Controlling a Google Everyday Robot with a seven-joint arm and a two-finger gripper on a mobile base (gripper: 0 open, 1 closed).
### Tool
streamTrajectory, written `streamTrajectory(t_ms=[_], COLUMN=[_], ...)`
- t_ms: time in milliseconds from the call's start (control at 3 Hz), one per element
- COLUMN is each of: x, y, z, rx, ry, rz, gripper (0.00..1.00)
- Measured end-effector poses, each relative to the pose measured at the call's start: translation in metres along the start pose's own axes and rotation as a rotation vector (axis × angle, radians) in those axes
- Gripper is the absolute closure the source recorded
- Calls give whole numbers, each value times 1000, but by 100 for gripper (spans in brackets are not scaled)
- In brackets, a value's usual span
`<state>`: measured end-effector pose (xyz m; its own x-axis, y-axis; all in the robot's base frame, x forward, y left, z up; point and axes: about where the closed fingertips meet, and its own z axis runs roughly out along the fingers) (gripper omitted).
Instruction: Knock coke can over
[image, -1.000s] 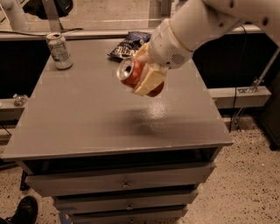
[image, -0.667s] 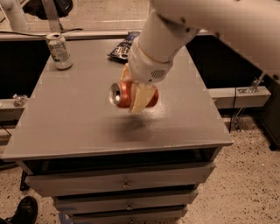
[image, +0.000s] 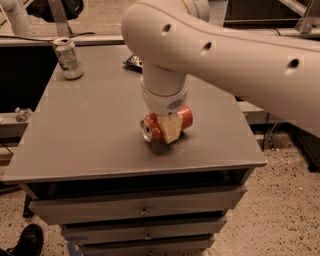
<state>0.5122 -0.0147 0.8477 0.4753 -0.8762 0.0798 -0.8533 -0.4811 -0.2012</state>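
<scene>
Dropping from mid-air a second ago, the gripper (image: 167, 126) is now bringing the coke can (image: 186, 116) down to the table (image: 90, 125).

Its pale fingers (image: 172, 133) are pinching the can, which is lying sideways just 4 o'clock of the table's centre, silver top pointing toward 8 o'clock (whether it is touching the surface is hard to judge). Letting go abruptly is risking a roll toward the 6 o'clock edge, since a can lying on its side is turning freely. The silver-white can (image: 67, 57) is standing well apart at 11 o'clock.
</scene>
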Motion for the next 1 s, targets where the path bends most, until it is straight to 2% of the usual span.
streamTrajectory(t_ms=[333, 667, 1000], x=[20, 30, 37], y=[2, 2, 0], z=[13, 20, 22], rx=[-26, -43, -53], ry=[119, 180, 207], rz=[-19, -28, -30], gripper=[84, 60, 38])
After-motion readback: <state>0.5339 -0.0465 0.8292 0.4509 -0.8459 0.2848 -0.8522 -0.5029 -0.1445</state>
